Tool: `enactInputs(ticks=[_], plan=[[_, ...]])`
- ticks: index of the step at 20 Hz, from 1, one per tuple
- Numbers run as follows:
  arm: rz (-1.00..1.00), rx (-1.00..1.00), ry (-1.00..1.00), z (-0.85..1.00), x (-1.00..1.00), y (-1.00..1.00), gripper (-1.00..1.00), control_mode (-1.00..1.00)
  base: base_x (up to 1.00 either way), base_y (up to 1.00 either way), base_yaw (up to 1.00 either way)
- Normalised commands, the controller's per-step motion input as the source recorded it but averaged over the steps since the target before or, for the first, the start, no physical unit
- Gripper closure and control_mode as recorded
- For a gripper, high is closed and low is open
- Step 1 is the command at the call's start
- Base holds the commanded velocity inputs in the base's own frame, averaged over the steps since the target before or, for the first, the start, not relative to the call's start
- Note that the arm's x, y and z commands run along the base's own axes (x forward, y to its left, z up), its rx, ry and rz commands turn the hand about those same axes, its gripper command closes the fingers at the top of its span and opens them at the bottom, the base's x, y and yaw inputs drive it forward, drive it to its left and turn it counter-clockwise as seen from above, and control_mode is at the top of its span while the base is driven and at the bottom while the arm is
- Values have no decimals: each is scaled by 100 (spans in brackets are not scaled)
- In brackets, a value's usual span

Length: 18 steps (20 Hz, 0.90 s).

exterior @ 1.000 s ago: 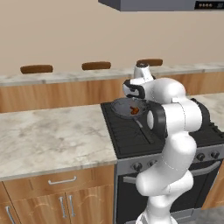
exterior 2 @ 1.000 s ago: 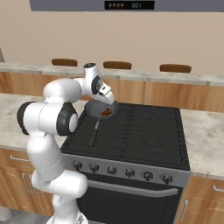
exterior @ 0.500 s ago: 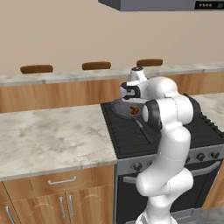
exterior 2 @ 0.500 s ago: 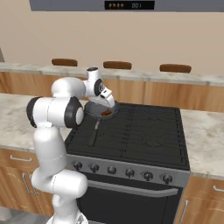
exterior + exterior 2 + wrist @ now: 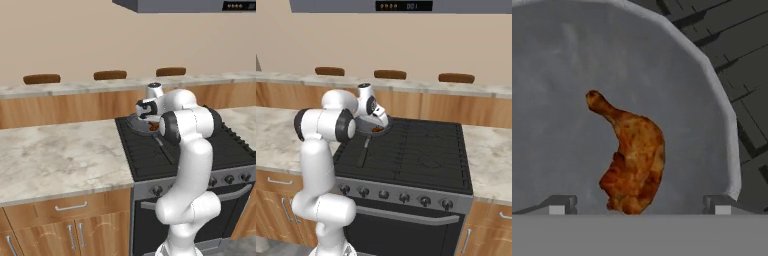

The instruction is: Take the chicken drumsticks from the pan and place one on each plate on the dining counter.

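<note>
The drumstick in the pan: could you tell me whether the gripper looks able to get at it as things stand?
Probably yes. The gripper hangs open right over the drumstick, whose thick end lies between the fingers. Nothing else in the pan blocks the way down.

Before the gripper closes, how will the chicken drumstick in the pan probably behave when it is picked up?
The drumstick looks glossy, so it may slip between the fingers. Its thin bone end and thick meaty end suggest uneven weight; it could tilt if gripped off-centre. Lying flat in the pan, it probably will not roll.
</note>
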Motion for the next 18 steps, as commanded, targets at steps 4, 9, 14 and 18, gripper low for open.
enactInputs(ticks=[4,9,14,18], plan=[[0,0,1,-33,41,0,-100,-100,0,0,0],[0,0,1,-34,7,0,-100,-100,0,0,0],[-1,0,3,-49,0,0,-100,-100,0,0,0],[-6,-1,11,-79,0,3,-100,-100,0,0,0]])
